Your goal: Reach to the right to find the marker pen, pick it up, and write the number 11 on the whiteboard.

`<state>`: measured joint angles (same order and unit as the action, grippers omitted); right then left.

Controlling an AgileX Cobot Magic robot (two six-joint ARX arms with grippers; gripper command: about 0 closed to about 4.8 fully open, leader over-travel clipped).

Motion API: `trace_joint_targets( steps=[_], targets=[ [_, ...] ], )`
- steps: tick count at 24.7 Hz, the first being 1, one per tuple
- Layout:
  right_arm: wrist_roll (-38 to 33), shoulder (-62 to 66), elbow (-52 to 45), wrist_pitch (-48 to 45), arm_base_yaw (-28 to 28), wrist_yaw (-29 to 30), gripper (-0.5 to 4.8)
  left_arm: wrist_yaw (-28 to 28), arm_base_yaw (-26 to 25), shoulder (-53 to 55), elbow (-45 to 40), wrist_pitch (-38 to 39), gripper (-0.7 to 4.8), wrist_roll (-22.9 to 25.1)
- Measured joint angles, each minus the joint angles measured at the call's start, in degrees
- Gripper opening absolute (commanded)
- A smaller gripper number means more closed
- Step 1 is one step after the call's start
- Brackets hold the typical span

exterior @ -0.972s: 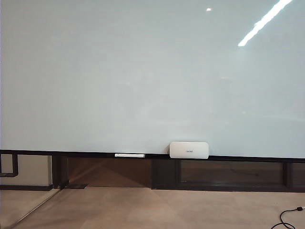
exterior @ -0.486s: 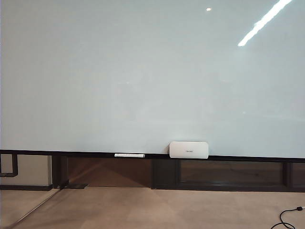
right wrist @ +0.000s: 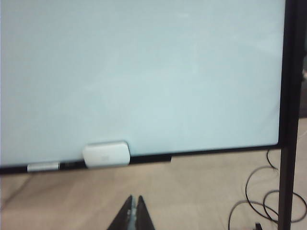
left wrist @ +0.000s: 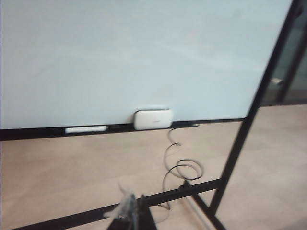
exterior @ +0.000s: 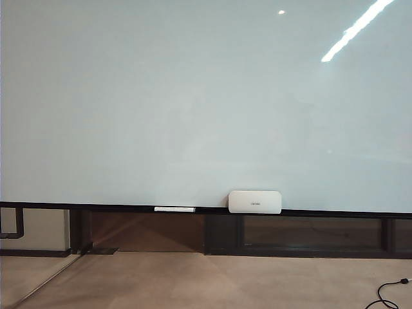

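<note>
Facing the whiteboard (exterior: pixel 193 103), I see it blank, so no number 11 is written yet and the task looks barely begun. My right end effector (right wrist: pixel 134 203) shows in its wrist view as two dark fingers pressed together to a point, holding nothing, well short of the board. My left end effector (left wrist: pixel 130 213) is only a dark tip with something pale and crinkled on it; I cannot tell whether it is open or closed. Neither arm appears in the exterior view.

The marker pen is clearly visible. On the thin dark ledge (exterior: pixel 96 206) lie a slim white stick-like pen (exterior: pixel 174 208) and, just to its right, the white eraser box (exterior: pixel 255 201); the pen is what I want. In the right wrist view a short dark sliver (right wrist: pixel 163 159) lies on the ledge past the eraser, but it is too blurred to call.

The task sends me rightward, so my right arm seems the nearer one. As the pen rests on the ledge, I judge its long axis runs along it, calling for fingers opened across that line.
</note>
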<state>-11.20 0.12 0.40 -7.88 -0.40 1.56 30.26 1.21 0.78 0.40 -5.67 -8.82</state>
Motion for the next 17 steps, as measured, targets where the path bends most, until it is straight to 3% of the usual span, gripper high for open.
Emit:
trace_joint_targets(
  steps=[6,10,13,17],
  targets=[
    [-0.33,7.04,9.09,-1.36,0.0,-2.01,-0.09,2.16,5.42,0.04,0.28,-0.98,-0.05,-2.91],
    [0.61,22.75,17.42,-4.13,0.02,-2.01,-0.08,-1.36,9.62,1.75,1.11,-2.91,-0.05,-3.37],
    [5.27,33.81,26.47,-12.24,0.0,-1.97,-0.08,-2.91,10.19,9.27,4.26,-6.99,-0.06,-3.48],
    [9.81,47.74,33.73,-12.26,-2.38,-1.95,-0.08,-1.01,10.19,29.9,9.35,-14.47,-0.05,-2.8]
  ],
)
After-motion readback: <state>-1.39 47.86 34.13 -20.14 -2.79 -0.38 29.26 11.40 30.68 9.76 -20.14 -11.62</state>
